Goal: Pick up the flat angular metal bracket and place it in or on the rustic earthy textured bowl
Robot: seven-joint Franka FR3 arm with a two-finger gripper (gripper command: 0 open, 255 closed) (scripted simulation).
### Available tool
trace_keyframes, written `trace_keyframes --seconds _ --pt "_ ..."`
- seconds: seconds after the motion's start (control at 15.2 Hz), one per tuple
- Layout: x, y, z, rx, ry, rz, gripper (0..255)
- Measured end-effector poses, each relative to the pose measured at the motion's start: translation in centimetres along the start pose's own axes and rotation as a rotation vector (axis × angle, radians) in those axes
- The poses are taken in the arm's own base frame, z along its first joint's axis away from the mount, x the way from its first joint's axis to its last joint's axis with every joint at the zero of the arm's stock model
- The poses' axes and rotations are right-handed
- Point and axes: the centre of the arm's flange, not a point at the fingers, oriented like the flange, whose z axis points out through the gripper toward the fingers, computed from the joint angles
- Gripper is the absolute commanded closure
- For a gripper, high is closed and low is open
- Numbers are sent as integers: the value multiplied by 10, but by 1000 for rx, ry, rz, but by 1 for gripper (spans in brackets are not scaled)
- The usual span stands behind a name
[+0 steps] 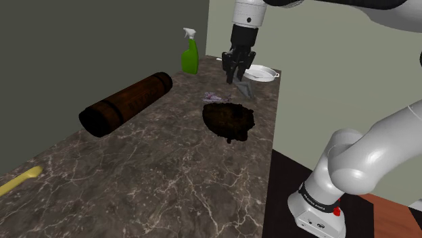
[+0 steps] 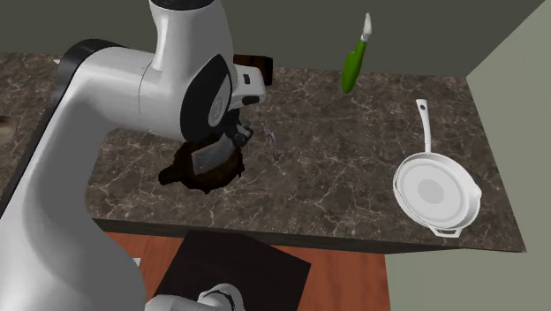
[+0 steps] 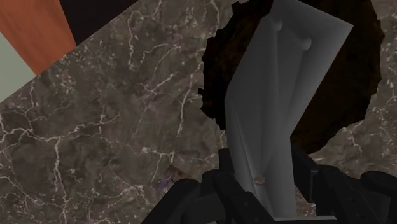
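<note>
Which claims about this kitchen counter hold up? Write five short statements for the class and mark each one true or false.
1. The gripper clasps the grey bracket. True.
2. The bracket rests inside the dark bowl. False: it hangs in the gripper, raised off the bowl.
3. The spray bottle is red. False: it is green.
4. The white pan lies on the counter. True.
5. The brown barrel stands upright. False: it lies on its side.
</note>
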Motion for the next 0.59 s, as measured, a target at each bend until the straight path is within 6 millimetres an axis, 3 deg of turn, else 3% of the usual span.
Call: trace_keyframes --seconds 0.33,0.59 --pt "-39 -54 1 0 0 0 255" --pt "-41 -64 18 -1 0 1 255"
